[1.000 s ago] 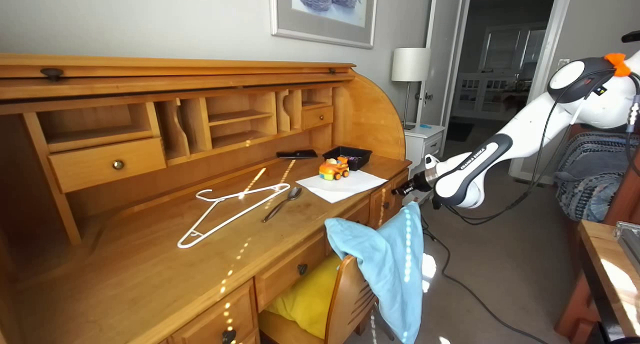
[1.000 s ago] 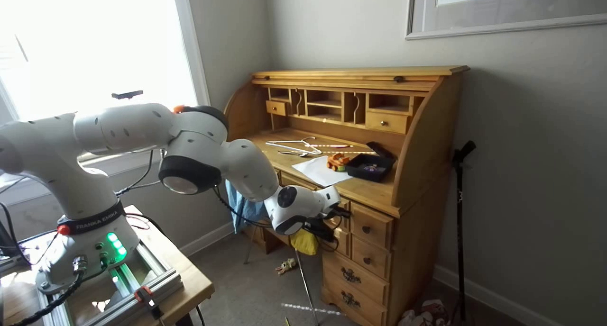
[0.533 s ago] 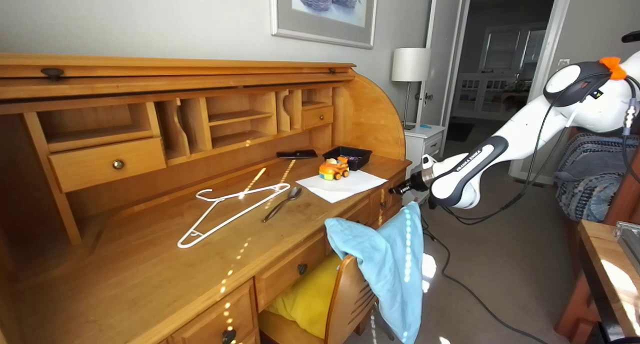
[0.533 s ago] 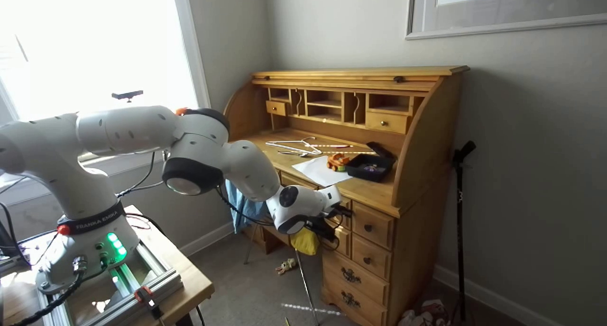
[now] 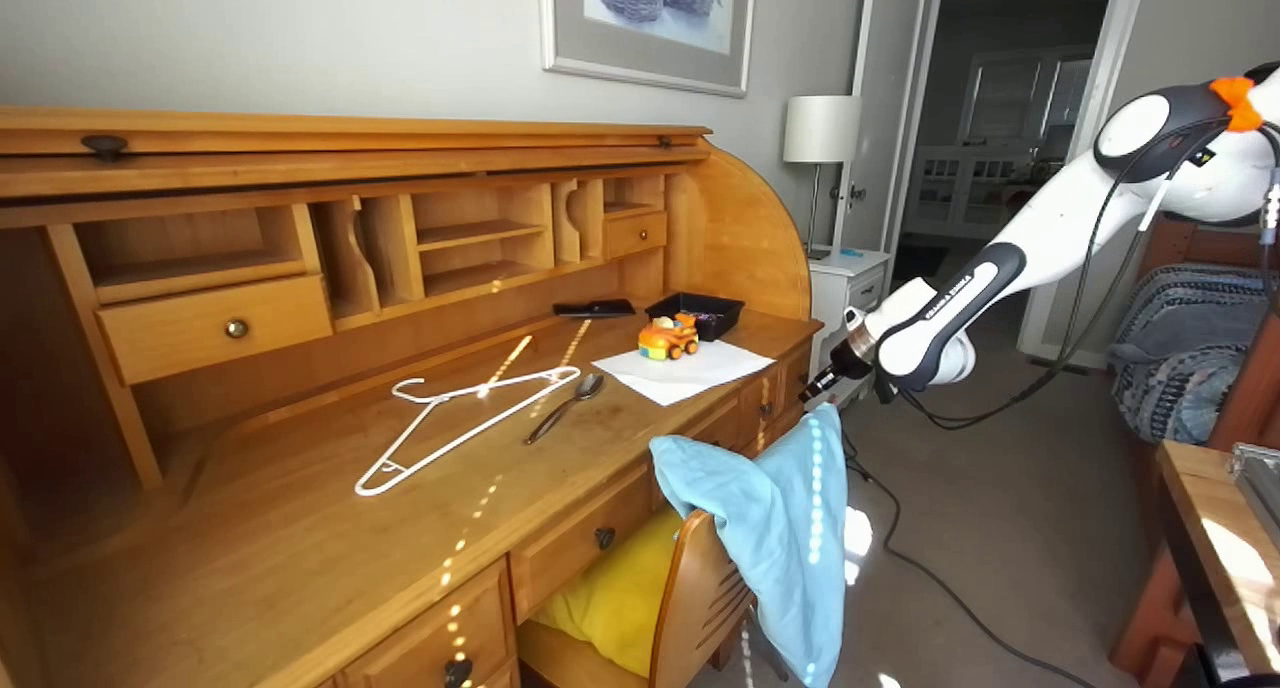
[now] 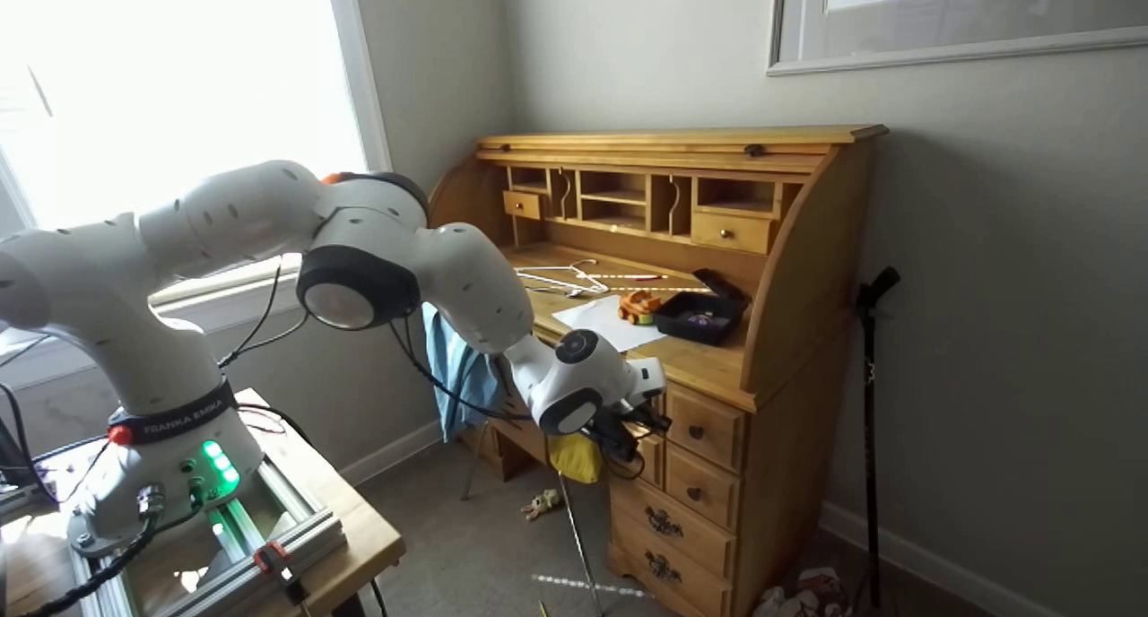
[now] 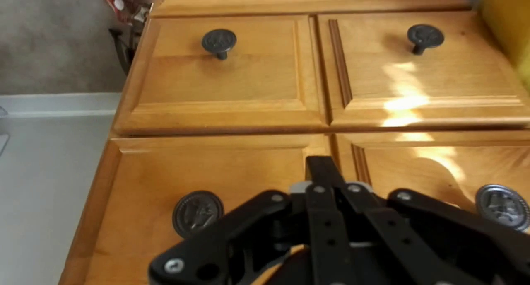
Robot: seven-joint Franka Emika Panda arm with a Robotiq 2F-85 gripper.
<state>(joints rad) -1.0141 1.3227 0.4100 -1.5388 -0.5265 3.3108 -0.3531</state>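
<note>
At the wooden desk (image 6: 798,473), I see four small drawers (image 7: 244,84) set below the tabletop (image 5: 330,558), shown close up in the wrist view. The left pair (image 7: 248,165) is honey-coloured, each front bordered by a bevelled frame and fitted with a dark, round knob (image 7: 219,39). In the middle sits the black end effector (image 7: 325,169), its fingers (image 7: 329,235) closed together, their tip overlapping the seam in the lower row of that view; whether it touches the wood I cannot tell. The right pair (image 7: 414,169) has darker strips along its left edge and bright patches of sunlight, with a yellow cushion (image 7: 509,32) at the far right.

In an exterior view, the arm (image 6: 475,285) rises from its base (image 6: 170,460) at the left, arches to a bent elbow, then slopes down to the right, its wrist angled low in front of the drawers.

In an exterior view, a white hanger (image 5: 437,400) lies on the tabletop, then a spoon (image 5: 580,396), then an orange toy truck (image 5: 668,339) on a sheet of white paper (image 5: 720,368), with a black tray (image 5: 722,327) just behind it. Farther right, a light blue cloth (image 5: 770,513) hangs over a wooden chair (image 5: 682,608), and beyond it the end effector points down and leftward near the desk's front.
</note>
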